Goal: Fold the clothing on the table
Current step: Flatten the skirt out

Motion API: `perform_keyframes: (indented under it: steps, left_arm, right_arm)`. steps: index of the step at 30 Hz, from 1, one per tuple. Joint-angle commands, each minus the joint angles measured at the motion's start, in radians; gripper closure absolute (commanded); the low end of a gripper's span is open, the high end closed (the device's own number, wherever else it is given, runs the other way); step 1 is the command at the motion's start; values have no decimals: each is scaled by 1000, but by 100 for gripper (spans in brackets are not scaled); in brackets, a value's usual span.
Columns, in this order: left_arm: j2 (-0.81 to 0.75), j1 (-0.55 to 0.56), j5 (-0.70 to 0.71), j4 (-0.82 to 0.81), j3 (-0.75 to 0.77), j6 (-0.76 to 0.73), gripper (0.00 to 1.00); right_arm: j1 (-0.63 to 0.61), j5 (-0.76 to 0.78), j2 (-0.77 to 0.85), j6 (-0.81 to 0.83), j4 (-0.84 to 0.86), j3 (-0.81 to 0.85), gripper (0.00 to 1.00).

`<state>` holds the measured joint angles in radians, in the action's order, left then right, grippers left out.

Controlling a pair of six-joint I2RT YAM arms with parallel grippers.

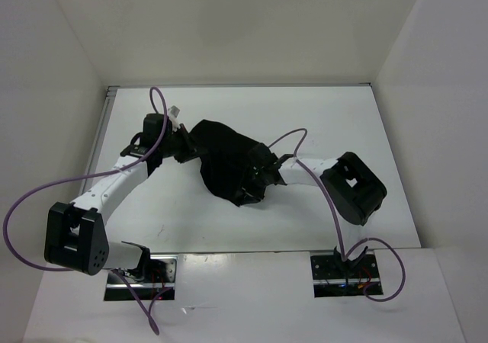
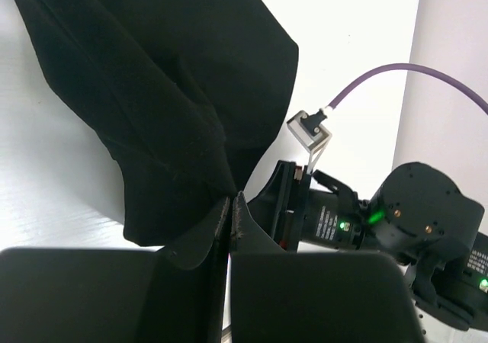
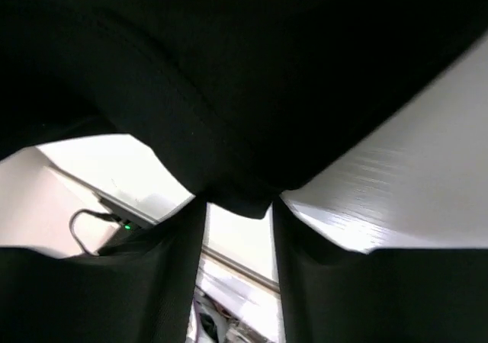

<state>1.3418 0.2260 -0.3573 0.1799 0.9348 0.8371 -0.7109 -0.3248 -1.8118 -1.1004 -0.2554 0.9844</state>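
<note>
The black clothing (image 1: 221,154) lies bunched in the middle of the white table (image 1: 343,122). At its left edge my left gripper (image 1: 185,146) is shut, and in the left wrist view its tips (image 2: 230,198) pinch a fold of the clothing (image 2: 168,91), which drapes away from them. My right gripper (image 1: 255,177) is at the garment's right side. In the right wrist view its fingers (image 3: 191,236) stand apart, with a lip of the clothing (image 3: 244,91) dipping between the tips of the right gripper (image 3: 238,206); light shows through the gap below.
White walls close in the table on the left, back and right. A thin metal strip (image 1: 229,86) runs along the far edge. Purple cables (image 1: 156,103) loop over both arms. The right arm's black elbow (image 1: 352,187) sits right of the garment.
</note>
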Motion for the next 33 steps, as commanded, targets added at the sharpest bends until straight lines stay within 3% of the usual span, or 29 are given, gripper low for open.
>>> perform_keyframes:
  steps: [1, 3, 7, 13, 15, 19, 27, 33]
  left_arm:
    - [-32, 3, 8, -16, -7, -21, 100]
    - [-32, 3, 8, -16, -16, -21, 100]
    - [-32, -16, 8, -4, -16, -30, 100]
    - [-75, -65, -63, 18, -16, -73, 100]
    - [-99, -65, -124, 33, 19, -169, 100]
    - [-109, -65, -144, 125, 62, -251, 100]
    - [-153, -94, -318, 127, 73, -263, 100]
    - [-236, -94, -523, 188, 99, -311, 100]
  right_arm:
    - [-27, 13, -27, -23, 1, 33, 61]
    - [-27, 35, -27, -23, -30, 33, 82]
    - [-27, 157, 49, -10, -100, 33, 96]
    - [-27, 335, 328, 60, -292, 22, 100]
    - [-18, 410, 458, 118, -335, 33, 100]
    - [63, 425, 632, 206, -373, 75, 100]
    - [316, 330, 816, 361, -425, 186, 100]
    - [340, 155, 905, 383, -461, 148, 100]
